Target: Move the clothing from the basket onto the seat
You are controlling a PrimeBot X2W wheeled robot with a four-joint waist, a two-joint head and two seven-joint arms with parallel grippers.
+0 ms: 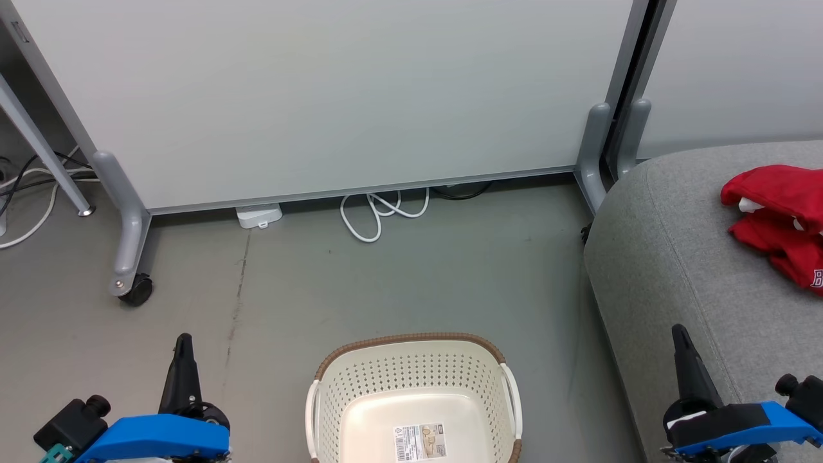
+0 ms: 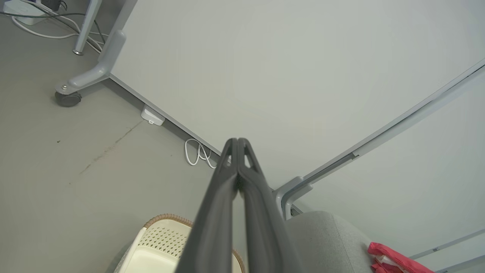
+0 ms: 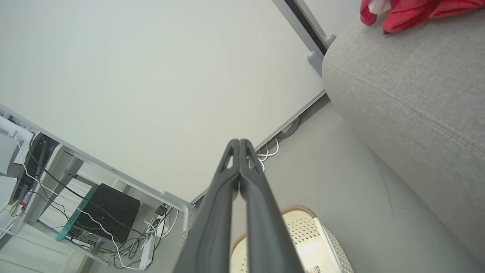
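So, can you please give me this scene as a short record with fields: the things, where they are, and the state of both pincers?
basket: on the floor, no clothing in its visible part
label: on the basket's bottom
seat: grey sofa, right of the basket
clothing: red, heaped on the seat
left pincer: shut, holding nothing
right pincer: shut, holding nothing
task state: clothing already on the seat

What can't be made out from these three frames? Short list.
- Bright red fabric garments on the light grey upholstered sofa: head view's right edge cuts them, lettering included; count unclear.
- Cream perforated plastic basket: near side cut by head view's bottom edge; left gripper fingers hide part in left wrist view.
- Paper label print: too small.
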